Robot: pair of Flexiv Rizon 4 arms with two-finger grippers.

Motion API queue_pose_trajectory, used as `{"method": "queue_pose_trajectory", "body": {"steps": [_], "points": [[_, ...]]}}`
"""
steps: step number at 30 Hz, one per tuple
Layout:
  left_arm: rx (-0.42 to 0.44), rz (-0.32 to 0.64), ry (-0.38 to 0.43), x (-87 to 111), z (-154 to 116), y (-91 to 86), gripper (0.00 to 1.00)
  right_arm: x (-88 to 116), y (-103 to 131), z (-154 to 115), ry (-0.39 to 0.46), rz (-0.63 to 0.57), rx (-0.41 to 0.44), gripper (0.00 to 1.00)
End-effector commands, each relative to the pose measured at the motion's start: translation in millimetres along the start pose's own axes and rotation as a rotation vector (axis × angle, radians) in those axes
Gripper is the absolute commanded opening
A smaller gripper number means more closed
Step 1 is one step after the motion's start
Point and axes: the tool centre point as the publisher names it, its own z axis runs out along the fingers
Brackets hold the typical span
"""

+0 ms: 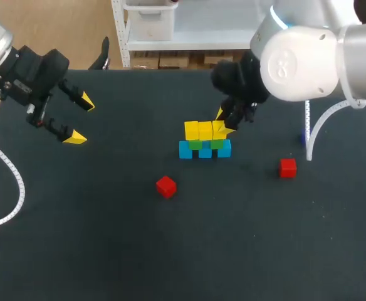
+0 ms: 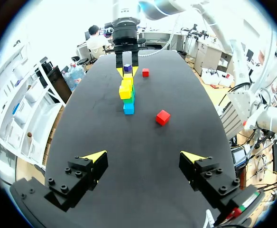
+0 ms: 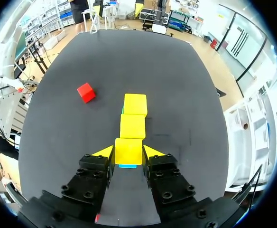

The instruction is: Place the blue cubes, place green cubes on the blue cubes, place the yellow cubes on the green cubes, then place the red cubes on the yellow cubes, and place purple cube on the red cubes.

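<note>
Gripping the end yellow cube (image 3: 128, 151) from both sides, the right gripper (image 3: 128, 152) holds it seated on the green cubes (image 1: 197, 145) over the blue cubes (image 1: 205, 151) at mid-table, while the left gripper (image 1: 81, 119) hangs wide open and empty, two red cubes (image 1: 166, 186) lying loose nearby.

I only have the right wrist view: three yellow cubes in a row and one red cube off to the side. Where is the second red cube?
Observer: The second red cube lies on the table behind your right gripper, which is shut on the end yellow cube.
Operator: And the purple cube?
Observer: The purple cube is also behind the right gripper, on the table, apart from that red cube.
Operator: Is the left arm free?
Observer: Yes. The left gripper hangs open and empty over the table's left side.
</note>
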Motion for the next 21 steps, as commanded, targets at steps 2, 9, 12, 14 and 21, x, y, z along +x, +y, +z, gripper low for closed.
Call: {"method": "queue_pose_trajectory", "body": {"steps": [2, 9, 12, 14, 21], "points": [[-0.002, 0.004, -0.004, 1.4, -0.1, -0.5, 1.0, 0.0, -1.6, 1.0, -0.005, -0.002, -0.007, 0.0], [-0.002, 0.004, -0.004, 1.4, -0.1, -0.5, 1.0, 0.0, -1.4, 0.9, -0.007, -0.006, -0.01, 0.31], [-0.002, 0.004, -0.004, 1.4, -0.1, -0.5, 1.0, 0.1, -1.1, 0.7, -0.008, -0.011, -0.016, 1.0], [-0.002, 0.004, -0.004, 1.4, -0.1, -0.5, 1.0, 0.1, -1.0, 0.7, -0.007, -0.013, -0.018, 1.0], [-0.002, 0.004, -0.004, 1.4, -0.1, -0.5, 1.0, 0.8, -1.0, -3.6, -0.007, -0.018, -0.004, 1.0]]}}
